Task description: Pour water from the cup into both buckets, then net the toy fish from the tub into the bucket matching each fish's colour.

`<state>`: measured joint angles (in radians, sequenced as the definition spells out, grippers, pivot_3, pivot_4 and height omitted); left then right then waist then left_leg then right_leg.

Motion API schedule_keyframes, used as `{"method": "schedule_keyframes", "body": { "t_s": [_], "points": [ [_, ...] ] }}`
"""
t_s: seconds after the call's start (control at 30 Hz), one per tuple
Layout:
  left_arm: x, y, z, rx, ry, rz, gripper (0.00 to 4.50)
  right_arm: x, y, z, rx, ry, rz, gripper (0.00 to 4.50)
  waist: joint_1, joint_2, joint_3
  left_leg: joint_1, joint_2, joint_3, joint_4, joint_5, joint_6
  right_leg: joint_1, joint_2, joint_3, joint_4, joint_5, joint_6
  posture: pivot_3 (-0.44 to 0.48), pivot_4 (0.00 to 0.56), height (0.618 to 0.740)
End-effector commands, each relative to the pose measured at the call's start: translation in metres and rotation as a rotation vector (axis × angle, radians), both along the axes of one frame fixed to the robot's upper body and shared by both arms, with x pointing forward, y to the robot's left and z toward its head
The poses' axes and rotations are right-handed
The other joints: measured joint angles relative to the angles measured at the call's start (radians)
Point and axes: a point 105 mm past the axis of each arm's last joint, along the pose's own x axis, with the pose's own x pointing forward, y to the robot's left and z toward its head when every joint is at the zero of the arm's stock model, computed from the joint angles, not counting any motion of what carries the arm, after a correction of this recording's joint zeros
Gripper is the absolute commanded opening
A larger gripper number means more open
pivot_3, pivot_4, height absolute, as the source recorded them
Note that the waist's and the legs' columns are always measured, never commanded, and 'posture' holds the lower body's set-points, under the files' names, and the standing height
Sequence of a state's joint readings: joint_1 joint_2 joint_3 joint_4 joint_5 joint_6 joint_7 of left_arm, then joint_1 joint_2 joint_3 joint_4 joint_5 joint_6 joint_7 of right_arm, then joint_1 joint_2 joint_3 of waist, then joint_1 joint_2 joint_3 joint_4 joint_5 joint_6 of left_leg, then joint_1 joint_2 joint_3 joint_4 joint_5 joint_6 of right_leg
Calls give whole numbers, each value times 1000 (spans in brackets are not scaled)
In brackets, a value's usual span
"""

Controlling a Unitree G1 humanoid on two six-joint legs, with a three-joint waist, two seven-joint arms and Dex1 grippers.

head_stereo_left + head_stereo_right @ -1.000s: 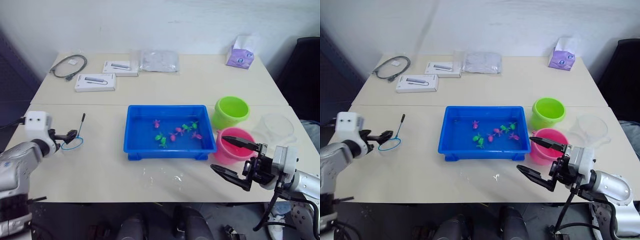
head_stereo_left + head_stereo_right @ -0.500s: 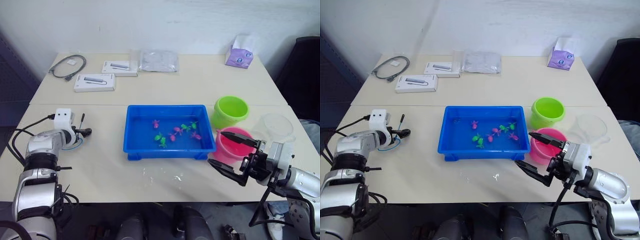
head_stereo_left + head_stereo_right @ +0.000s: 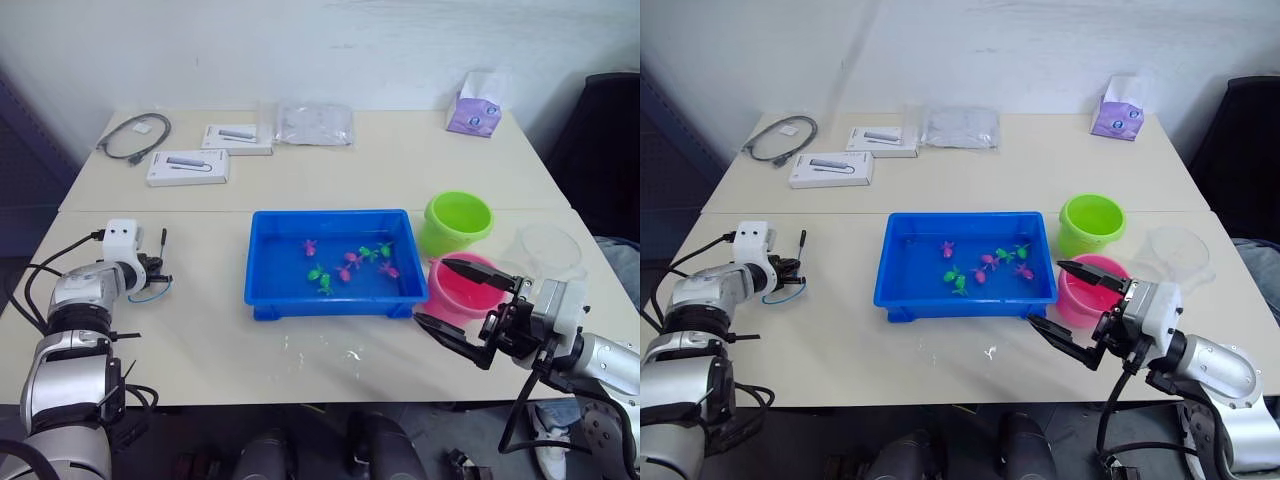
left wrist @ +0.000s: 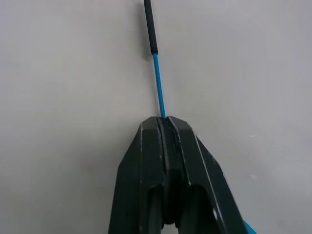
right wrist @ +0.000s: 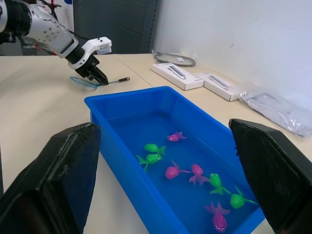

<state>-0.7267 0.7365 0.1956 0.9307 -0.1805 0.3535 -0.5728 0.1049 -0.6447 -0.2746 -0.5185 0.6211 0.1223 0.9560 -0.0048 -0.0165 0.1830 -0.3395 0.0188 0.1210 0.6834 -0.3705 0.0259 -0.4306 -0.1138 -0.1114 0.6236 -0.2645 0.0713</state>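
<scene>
My left gripper (image 3: 153,268) is shut on the thin shaft of the net (image 3: 152,293), which lies on the table left of the tub; its dark handle end (image 4: 150,29) sticks out past the closed fingertips. The blue tub (image 3: 330,216) holds water and several toy fish, pink (image 3: 352,258) and green (image 3: 320,272). To the tub's right stand the lime green bucket (image 3: 457,222) and, in front of it, the pink bucket (image 3: 465,292). The clear cup (image 3: 548,248) sits further right. My right gripper (image 3: 432,293) hangs open in front of the pink bucket, holding nothing.
At the back of the table lie a coiled cable (image 3: 135,132), two white boxes (image 3: 188,165), a clear plastic bag (image 3: 314,122) and a purple tissue box (image 3: 470,115). Water drops (image 3: 350,352) glisten in front of the tub. A black chair (image 3: 610,150) stands at the right.
My left gripper has come over the net's shaft and shut on it. The right gripper has stayed open in about the same place.
</scene>
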Motion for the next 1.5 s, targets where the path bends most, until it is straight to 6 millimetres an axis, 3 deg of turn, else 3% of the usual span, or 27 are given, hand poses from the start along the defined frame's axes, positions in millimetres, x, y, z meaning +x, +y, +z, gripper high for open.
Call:
{"method": "schedule_keyframes", "body": {
  "t_s": [0.03,0.13,0.2,0.3,0.37,0.5,0.7,0.87,1.27,1.4,1.5],
  "points": [
    [-11,-31,86,96,-324,-421,29,-5,15,27,16,10,62,4500,1,-2,1,-1,0,-1,0,0,0,0,0,1,0,0,0,0,150,740],
    [-39,-66,112,229,-403,-779,29,8,14,29,-66,112,-41,4500,4,-2,2,-3,1,-3,1,0,-1,-2,-1,0,-3,-1,-1,0,150,740],
    [-57,-85,113,311,-357,-1008,29,16,16,27,-120,200,-91,4500,8,-1,2,-4,0,-4,1,0,-1,-1,-3,-1,-5,-1,-2,0,150,740],
    [-73,-103,108,373,-250,-1226,29,14,28,31,-131,298,-10,4500,7,0,2,-5,0,-5,2,0,-1,-1,-3,-2,-7,-1,-2,0,150,740],
    [-82,-126,107,424,-179,-1390,29,14,34,27,-191,385,28,4500,6,0,3,-6,0,-5,2,0,-1,-2,-2,-3,-7,-1,-2,0,150,740],
    [-90,-178,109,401,-158,-1555,29,18,49,21,-248,498,93,4500,9,0,3,-17,0,-8,9,1,1,-9,-1,-5,-2,-1,-1,0,150,740],
    [-98,-231,96,388,-159,-1668,29,16,83,16,-243,581,209,4500,2,0,3,-24,-1,-6,16,-1,7,-12,2,-5,0,2,3,0,150,740],
    [-97,-247,95,376,-202,-1684,29,19,92,15,-225,627,213,4500,6,0,3,-29,-2,-10,19,0,8,-14,2,-8,0,2,3,0,150,740],
    [-99,-259,93,361,-213,-1689,29,20,95,12,-170,674,211,4500,9,0,3,-31,-4,-12,19,0,9,-14,1,-10,-1,3,5,0,150,740],
    [-99,-260,91,352,-212,-1684,0,20,95,11,-159,680,207,3254,9,0,3,-31,-4,-12,19,0,9,-14,1,-10,-1,3,5,0,150,740],
    [-100,-261,90,345,-213,-1679,0,22,94,12,-140,669,191,1861,9,0,3,-31,-4,-12,19,0,9,-14,1,-12,-1,3,5,0,150,740]
  ]
}}
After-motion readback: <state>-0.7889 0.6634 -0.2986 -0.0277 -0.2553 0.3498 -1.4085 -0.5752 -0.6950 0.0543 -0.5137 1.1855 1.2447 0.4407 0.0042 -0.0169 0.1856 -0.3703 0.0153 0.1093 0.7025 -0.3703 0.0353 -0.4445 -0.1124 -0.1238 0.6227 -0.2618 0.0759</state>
